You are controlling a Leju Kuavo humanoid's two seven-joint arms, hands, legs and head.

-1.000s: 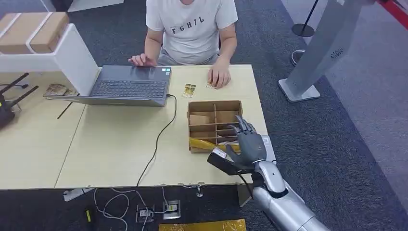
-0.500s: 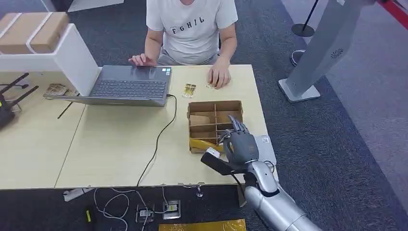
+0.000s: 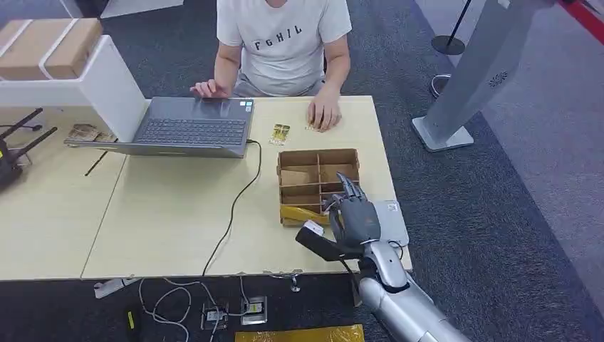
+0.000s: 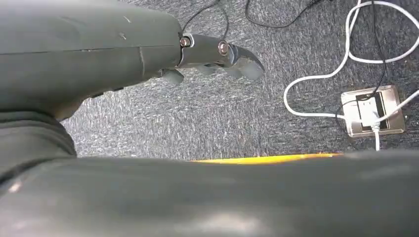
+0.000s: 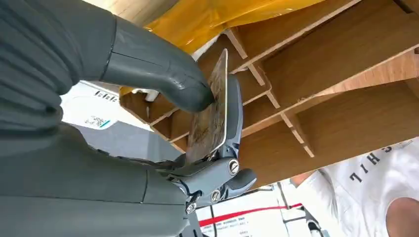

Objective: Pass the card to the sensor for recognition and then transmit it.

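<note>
Gold card (image 5: pixel 211 112) pinched upright in right hand (image 3: pixel 354 217) over box (image 3: pixel 318 158), sensor (image 3: pixel 392 214) just beside; left hand (image 4: pixel 217 58) slack, empty.

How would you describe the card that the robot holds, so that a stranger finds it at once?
Look at the light wooden table, then at the brown box with dividers near its right edge. Over the box's near side is the right hand; the card, thin and brownish, is pinched between its thumb and a finger, unlike the cards lying flat near the person.
</note>
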